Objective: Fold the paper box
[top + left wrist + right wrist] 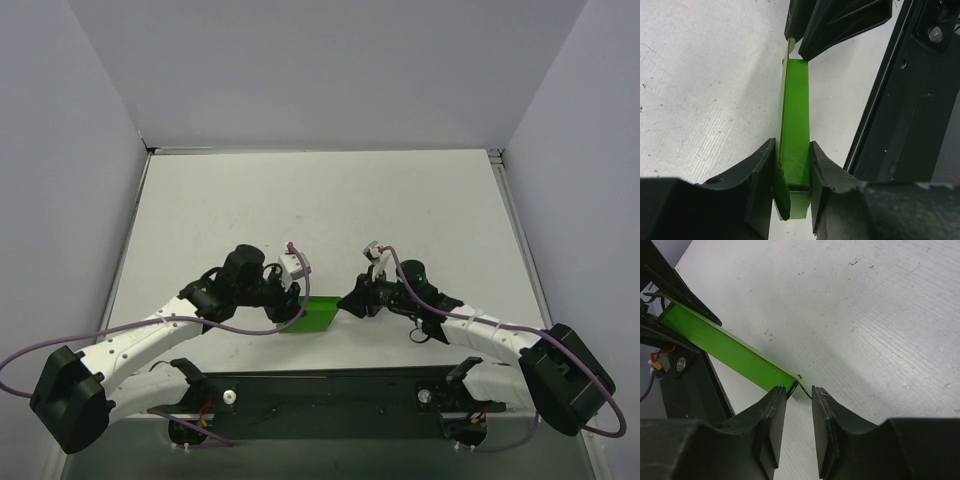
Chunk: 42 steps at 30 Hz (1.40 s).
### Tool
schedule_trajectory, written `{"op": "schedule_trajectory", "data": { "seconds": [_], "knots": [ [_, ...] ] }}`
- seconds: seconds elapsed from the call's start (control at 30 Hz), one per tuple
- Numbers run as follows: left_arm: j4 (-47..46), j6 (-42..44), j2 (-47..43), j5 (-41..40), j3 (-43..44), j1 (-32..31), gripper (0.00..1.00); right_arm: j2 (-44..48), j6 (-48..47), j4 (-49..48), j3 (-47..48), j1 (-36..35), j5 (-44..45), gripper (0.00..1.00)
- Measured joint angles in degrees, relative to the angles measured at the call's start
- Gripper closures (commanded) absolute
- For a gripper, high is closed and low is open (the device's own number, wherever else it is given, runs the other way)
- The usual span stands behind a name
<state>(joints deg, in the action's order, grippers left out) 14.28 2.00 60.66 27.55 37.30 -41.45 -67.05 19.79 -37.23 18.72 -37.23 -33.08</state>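
One paper box (794, 115) (green), left claw (792, 172) gripping, right claw (800, 407) adjacent

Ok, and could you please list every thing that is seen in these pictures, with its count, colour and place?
paper box: one, bright green, between the two arms, over the table's near part
table: one, white, under everything
walls: three, pale grey, around the table
base plate: one, black, near edge
cables: at least two, purple, along the arms
left fingers: two, black, clamped on the box
right fingers: two, black, apart, at the box's other end
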Motion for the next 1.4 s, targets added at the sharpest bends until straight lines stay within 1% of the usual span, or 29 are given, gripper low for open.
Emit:
{"op": "schedule_trajectory", "data": {
  "seconds": [0.13, 0.17, 0.23, 0.3, 0.43, 0.53, 0.63, 0.77, 0.93, 1.07, 1.4],
  "knots": [
    [-0.31, 0.02, 0.0, 0.17, 0.0, 0.0, 0.91, 0.83, -0.33, 0.94, 0.0, 0.0, 0.59, 0.8],
    [-0.37, 0.07, 0.0, 0.2, 0.0, 0.0, 0.91, 0.9, -0.37, 1.07, 0.0, 0.0, 0.7, 0.84],
    [-0.55, 0.2, -0.02, 0.17, -0.17, -0.02, 0.91, 0.96, -0.39, 1.27, 0.0, 0.0, 0.76, 0.88],
    [-0.68, 0.44, -0.04, 0.09, -0.33, -0.33, 0.91, 0.96, -0.37, 1.6, 0.0, -0.07, 0.76, 0.93],
    [-0.72, 1.64, -0.68, -2.58, -0.61, -3.15, 0.92, 1.42, -0.2, 2.4, 0.0, -0.46, 0.87, 1.0],
    [-0.7, 3.17, -1.86, -6.97, -1.18, -7.04, 0.94, 2.21, 0.17, 4.17, 0.0, -0.7, 1.38, 1.0],
    [-0.85, 3.91, -2.95, -10.32, -1.88, -9.64, 0.94, 2.8, 0.55, 5.29, 0.0, -1.25, 2.08, 1.0],
    [-1.66, 4.46, -4.0, -12.87, -3.02, -10.86, 0.94, 3.32, 1.55, 5.92, 0.02, -2.62, 4.28, 1.0],
    [-3.02, 4.48, -4.44, -15.8, -4.09, -13.16, 0.95, 5.05, 2.78, 8.61, 0.13, -5.05, 9.14, 1.0],
    [-3.17, 4.42, -4.63, -16.94, -4.22, -13.75, 0.95, 5.88, 3.96, 9.46, 0.2, -7.1, 13.22, 1.0],
    [-3.54, 4.17, -4.79, -18.01, -4.5, -13.86, 0.95, 5.31, 6.23, 9.46, 0.92, -10.12, 19.3, 1.0]
  ]
}}
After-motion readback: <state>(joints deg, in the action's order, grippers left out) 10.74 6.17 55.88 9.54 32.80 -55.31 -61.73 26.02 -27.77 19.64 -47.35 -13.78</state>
